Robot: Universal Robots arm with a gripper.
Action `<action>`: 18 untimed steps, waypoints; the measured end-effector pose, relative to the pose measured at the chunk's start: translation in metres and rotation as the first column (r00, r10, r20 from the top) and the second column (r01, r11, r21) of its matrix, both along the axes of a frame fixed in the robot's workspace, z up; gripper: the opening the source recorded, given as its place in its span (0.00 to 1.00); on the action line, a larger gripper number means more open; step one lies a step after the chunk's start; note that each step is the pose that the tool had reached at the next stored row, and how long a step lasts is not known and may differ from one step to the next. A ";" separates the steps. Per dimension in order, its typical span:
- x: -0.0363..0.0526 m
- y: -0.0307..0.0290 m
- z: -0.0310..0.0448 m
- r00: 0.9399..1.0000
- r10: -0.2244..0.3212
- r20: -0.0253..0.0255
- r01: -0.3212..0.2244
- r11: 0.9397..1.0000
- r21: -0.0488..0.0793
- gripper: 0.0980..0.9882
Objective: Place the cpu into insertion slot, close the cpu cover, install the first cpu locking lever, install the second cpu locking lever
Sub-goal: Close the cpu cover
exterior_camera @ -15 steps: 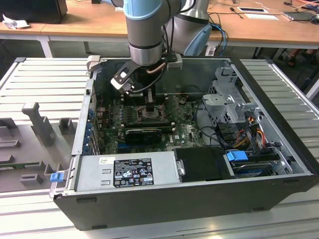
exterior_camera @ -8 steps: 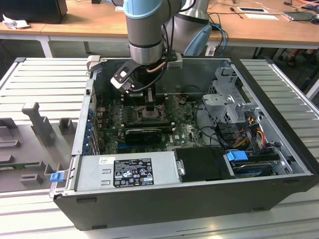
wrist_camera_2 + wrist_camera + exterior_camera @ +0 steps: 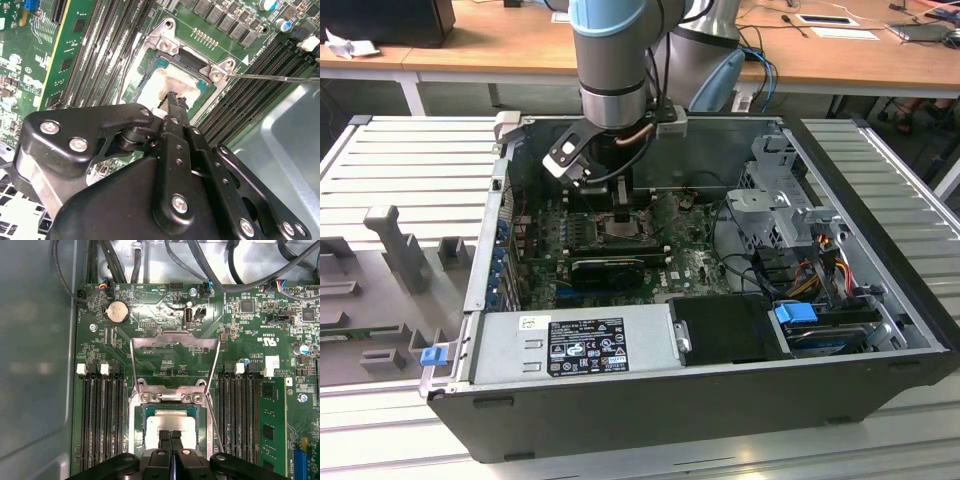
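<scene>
End effector over white-smeared grey cpu

A long wooden desk with white legs stood at the back. On it lay a dark box, a crumpled bit of white paper and some flat white sheets. In front was a big grey metal table with long ridges. Grey blocks sat on it, toward the exterior view's left. The light was soft and even.
</scene>
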State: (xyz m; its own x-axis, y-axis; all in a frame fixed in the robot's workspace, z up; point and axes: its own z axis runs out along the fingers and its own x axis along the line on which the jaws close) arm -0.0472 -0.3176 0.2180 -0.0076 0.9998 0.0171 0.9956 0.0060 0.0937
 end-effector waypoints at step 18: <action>0.0121 0.0000 0.0239 1.000 0.000 -0.008 0.000 1.000 0.000 0.01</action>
